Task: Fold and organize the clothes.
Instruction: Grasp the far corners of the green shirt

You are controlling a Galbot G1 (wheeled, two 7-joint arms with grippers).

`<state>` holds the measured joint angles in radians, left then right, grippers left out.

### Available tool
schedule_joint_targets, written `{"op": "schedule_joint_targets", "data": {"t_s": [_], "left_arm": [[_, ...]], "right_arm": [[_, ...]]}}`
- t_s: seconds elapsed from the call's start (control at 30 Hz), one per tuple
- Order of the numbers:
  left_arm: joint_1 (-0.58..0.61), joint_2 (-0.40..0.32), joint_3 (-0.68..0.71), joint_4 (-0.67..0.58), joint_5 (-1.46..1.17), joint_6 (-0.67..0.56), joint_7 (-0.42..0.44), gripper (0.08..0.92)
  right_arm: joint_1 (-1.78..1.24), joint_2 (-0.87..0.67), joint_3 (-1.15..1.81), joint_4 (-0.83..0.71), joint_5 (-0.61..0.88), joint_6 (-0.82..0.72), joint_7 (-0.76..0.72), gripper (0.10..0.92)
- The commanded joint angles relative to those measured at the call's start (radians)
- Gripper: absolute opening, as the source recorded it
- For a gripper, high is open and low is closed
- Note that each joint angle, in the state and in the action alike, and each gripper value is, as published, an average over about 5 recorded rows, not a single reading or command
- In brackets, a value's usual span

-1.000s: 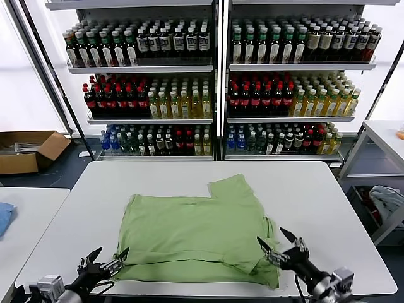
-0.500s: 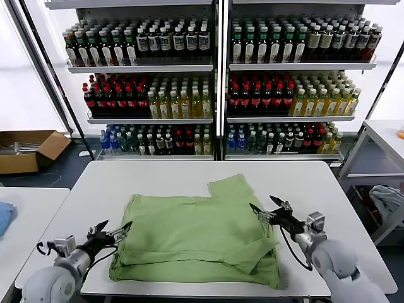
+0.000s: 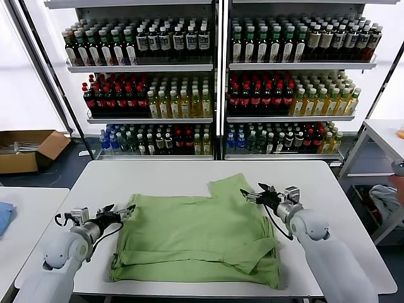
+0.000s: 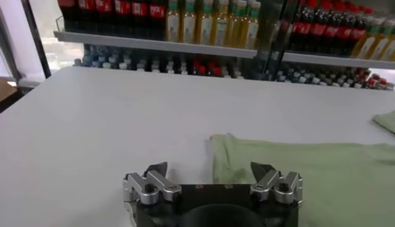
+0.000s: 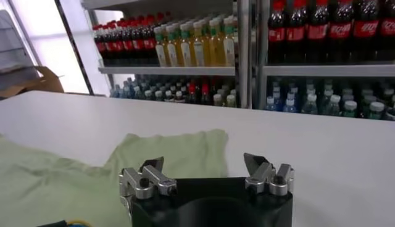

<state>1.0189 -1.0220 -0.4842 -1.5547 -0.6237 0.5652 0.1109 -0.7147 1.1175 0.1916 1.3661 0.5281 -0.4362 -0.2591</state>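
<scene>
A light green shirt (image 3: 192,233) lies plain side up on the white table (image 3: 164,173), its near side and the sleeve there folded in as a band along the near edge. One sleeve (image 3: 230,189) sticks out at the far right. My left gripper (image 3: 122,211) is open and empty, just above the shirt's far left corner (image 4: 225,143). My right gripper (image 3: 252,194) is open and empty, over the shirt's right edge by the sleeve (image 5: 176,151). No collar or logo shows.
Shelves of bottles (image 3: 214,82) stand behind the table. A second table (image 3: 25,214) with a blue cloth (image 3: 3,218) is at the left, a cardboard box (image 3: 28,148) on the floor beyond it. Another table (image 3: 385,136) stands at the right.
Both grippers have moved from the near edge away toward the far side of the shirt. The shirt's near side and the sleeve there now lie folded in as a band.
</scene>
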Motion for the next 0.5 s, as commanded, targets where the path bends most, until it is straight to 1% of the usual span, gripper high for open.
{"op": "schedule_joint_targets", "data": {"t_s": [0.03, 0.2, 0.5], "left_arm": [[-0.173, 0.021, 0.098, 0.171, -0.011, 0.000, -0.001, 0.823], [-0.188, 0.017, 0.122, 0.185, -0.011, 0.002, -0.001, 0.823], [-0.168, -0.001, 0.141, 0.188, -0.001, 0.002, -0.006, 0.823]], "right_arm": [[0.172, 0.070, -0.082, -0.209, -0.022, -0.013, 0.005, 0.823], [0.217, 0.116, -0.095, -0.293, -0.047, -0.011, 0.008, 0.823], [0.226, 0.126, -0.114, -0.327, -0.055, -0.006, 0.001, 0.818]]}}
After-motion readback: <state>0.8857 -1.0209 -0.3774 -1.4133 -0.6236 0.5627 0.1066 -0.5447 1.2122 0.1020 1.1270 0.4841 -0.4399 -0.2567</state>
